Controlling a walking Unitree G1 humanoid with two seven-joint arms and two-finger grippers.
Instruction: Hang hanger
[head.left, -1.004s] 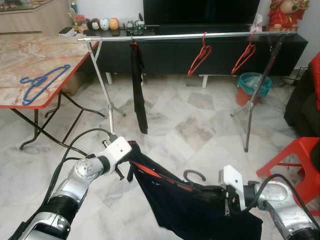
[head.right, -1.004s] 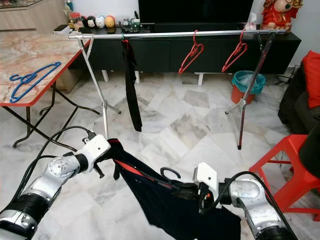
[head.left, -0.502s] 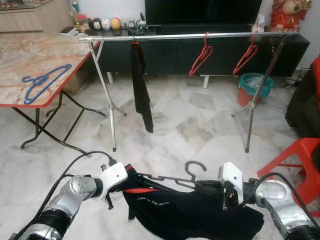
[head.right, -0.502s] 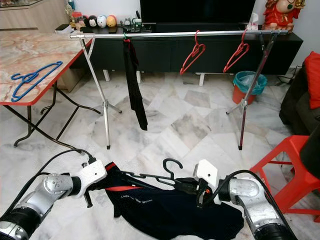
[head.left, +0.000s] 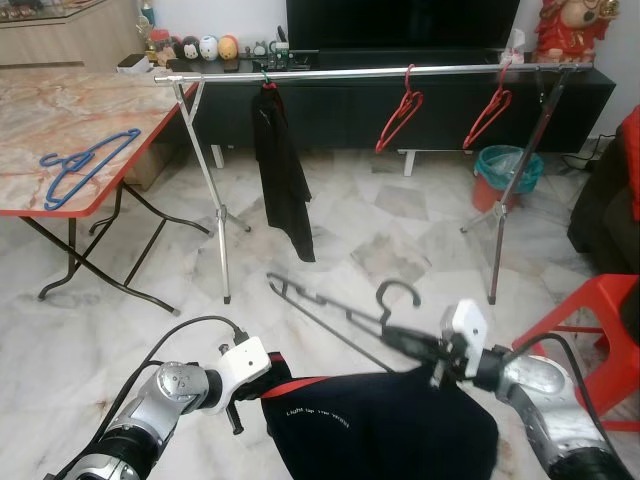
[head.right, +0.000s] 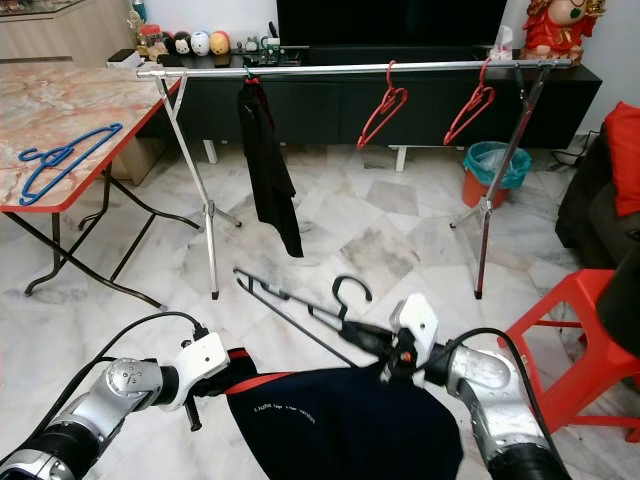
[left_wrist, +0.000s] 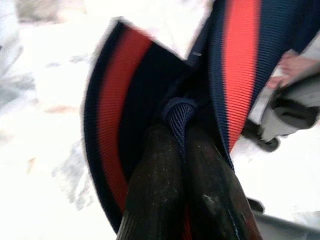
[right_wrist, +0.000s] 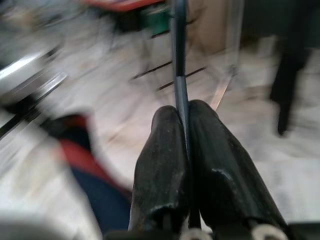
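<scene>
1. Two pincers are at work low in front of you: your right pincer (head.left: 432, 352) is closed tight on the black hanger (head.left: 335, 310), whose thin bar runs out between the fingers (right_wrist: 165, 165) and up to your left, its hook curling just above the grip.
2. Your left pincer (head.left: 262, 375) is clamped on a fold of the dark garment (head.left: 380, 430); in the left wrist view the cloth bunches between the two fingers (left_wrist: 155, 185).
3. The garment hangs slack between both pincers, below the hanger; one end of the hanger sticks out bare.
4. The hanger is slim, black and wiry. The garment is dark navy knit with a red band at its edge and small white lettering.
5. Ahead stands a silver clothes rail (head.left: 380, 72) on tripod legs, well apart from the hanger. A black garment (head.left: 283, 175) and two red hangers (head.left: 400, 105) hang from it.
6. The floor (head.left: 380, 250) is pale marble tile. To your left a marble-patterned tabletop (head.left: 60, 110) with a red rim carries a blue hanger (head.left: 85, 165); a red plastic stool (head.left: 590, 320) stands to your right.
</scene>
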